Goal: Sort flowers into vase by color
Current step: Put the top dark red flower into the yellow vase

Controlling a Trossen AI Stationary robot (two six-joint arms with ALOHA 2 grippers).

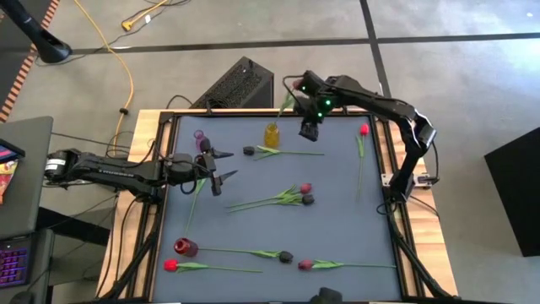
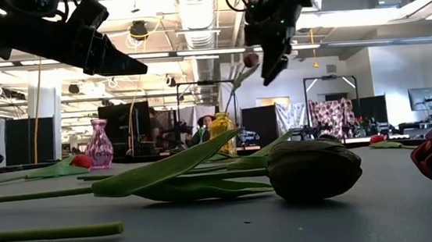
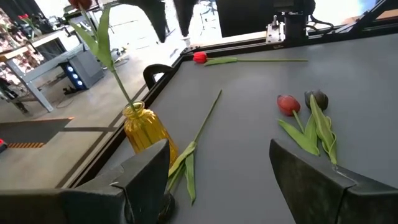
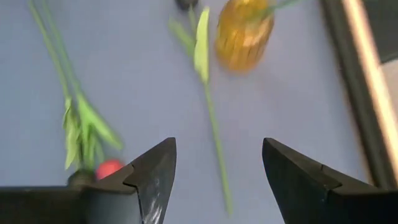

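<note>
Now I am holding my right claw (image 1: pixel 309 129) spread wide above the table's (image 1: pixel 337 181) far edge, beside the yellow vase (image 1: pixel 272 134) holding one flower (image 3: pixel 93 25). Other flowers (image 1: pixel 287 198) are lying mid-table. My left claw (image 1: pixel 218 166) is hanging spread near the left edge.

I see bare desk (image 1: pixel 337 181) between the middle flowers (image 1: pixel 291 197) and the right-hand tulip (image 1: pixel 362 152); the yellow vase (image 1: pixel 272 134) stands near the far edge.

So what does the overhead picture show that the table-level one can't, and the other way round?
Only the high view shows the red vase and how the tulips lie across the mat. Only the low view shows the room behind. Both show the pink vase and both open grippers, left and right.
</note>
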